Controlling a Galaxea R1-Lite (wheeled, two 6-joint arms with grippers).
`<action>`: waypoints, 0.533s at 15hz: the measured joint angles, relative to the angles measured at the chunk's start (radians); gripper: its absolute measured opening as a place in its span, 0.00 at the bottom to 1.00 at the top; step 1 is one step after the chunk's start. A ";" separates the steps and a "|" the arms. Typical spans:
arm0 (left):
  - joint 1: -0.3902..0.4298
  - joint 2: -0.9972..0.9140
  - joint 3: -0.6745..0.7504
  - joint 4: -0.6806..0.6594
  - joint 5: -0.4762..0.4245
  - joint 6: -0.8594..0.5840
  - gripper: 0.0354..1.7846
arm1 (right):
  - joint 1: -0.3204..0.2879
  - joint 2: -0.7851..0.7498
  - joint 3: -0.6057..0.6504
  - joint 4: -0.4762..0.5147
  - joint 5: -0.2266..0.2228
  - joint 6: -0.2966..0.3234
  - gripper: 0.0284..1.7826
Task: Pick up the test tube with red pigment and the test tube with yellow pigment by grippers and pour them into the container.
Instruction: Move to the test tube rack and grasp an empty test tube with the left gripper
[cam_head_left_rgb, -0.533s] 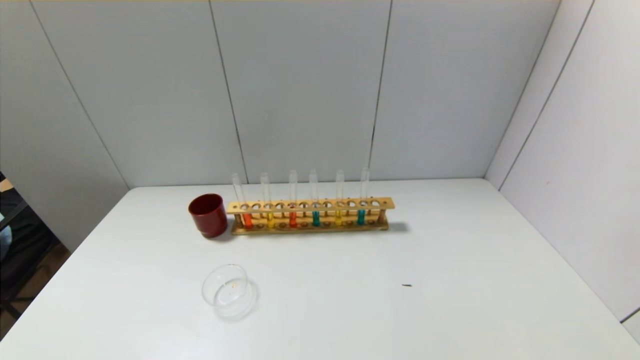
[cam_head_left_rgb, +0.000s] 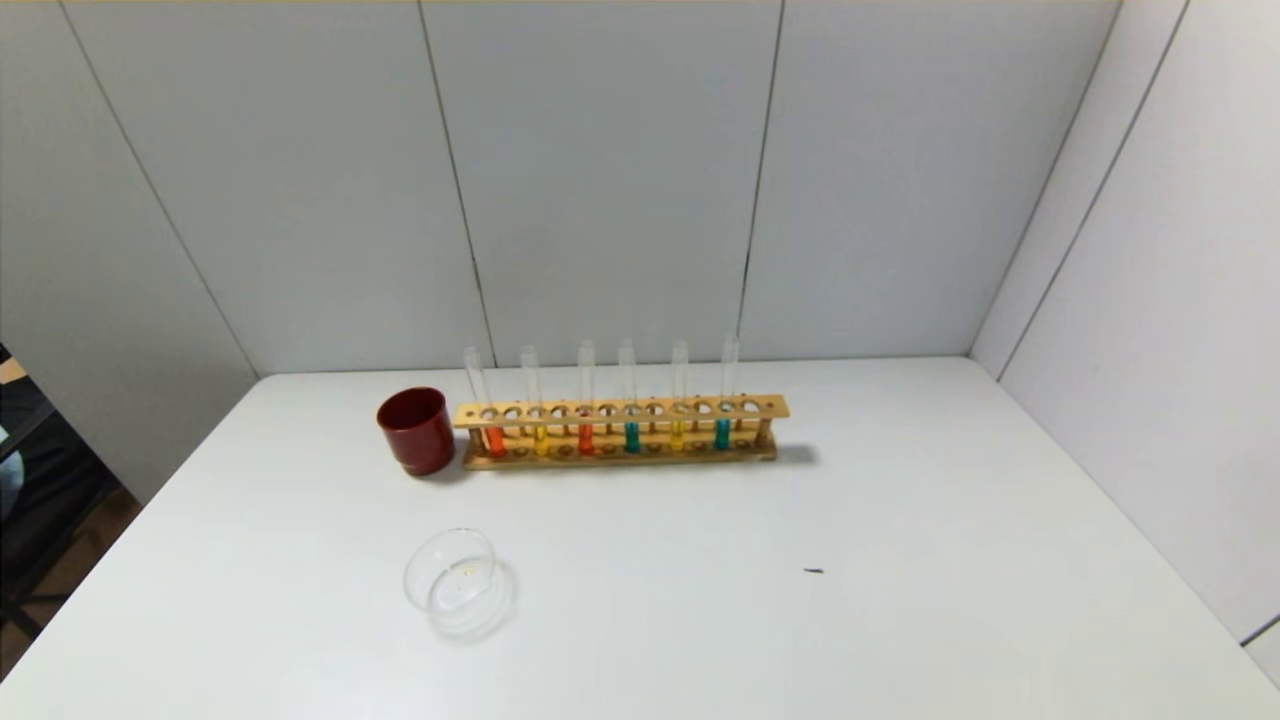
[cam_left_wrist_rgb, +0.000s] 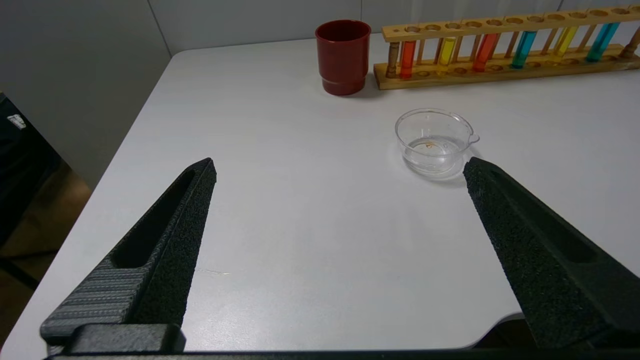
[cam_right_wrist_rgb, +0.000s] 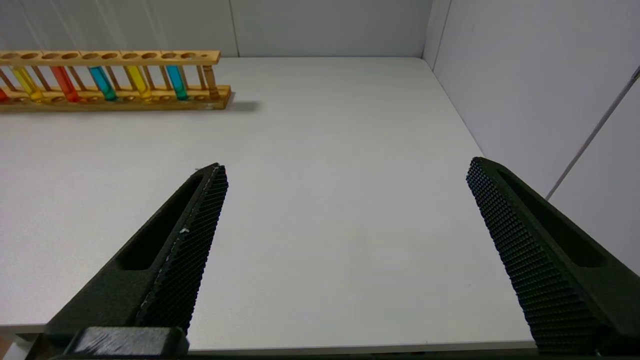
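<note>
The left gripper (cam_left_wrist_rgb: 340, 167) hangs over the near edge of the white table (cam_left_wrist_rgb: 280, 240). Its two black fingers (cam_left_wrist_rgb: 165, 235) are spread wide apart, with nothing between them. Past them sits the container (cam_left_wrist_rgb: 434, 142), a small clear glass dish with a tiny spout. It may hold a little water, but that is hard to tell. Farther back stands a dark red cup (cam_left_wrist_rgb: 343, 56). Just beside the cup is a wooden rack (cam_left_wrist_rgb: 500, 70) with tubes in it. The test tube with red pigment (cam_left_wrist_rgb: 408, 59) stands nearest the cup, and the test tube with yellow pigment (cam_left_wrist_rgb: 445, 51) is next to it. A teal tube (cam_left_wrist_rgb: 524, 49) stands farther along.
</note>
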 joint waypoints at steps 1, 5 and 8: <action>0.000 0.000 0.000 0.001 0.000 -0.011 0.98 | 0.000 0.000 0.000 0.000 0.000 0.000 0.98; 0.000 0.000 0.000 -0.003 -0.001 -0.027 0.98 | 0.000 0.000 0.000 0.000 0.000 -0.001 0.98; 0.000 0.000 -0.003 0.000 -0.001 -0.005 0.98 | 0.000 0.000 0.000 0.000 0.000 -0.001 0.98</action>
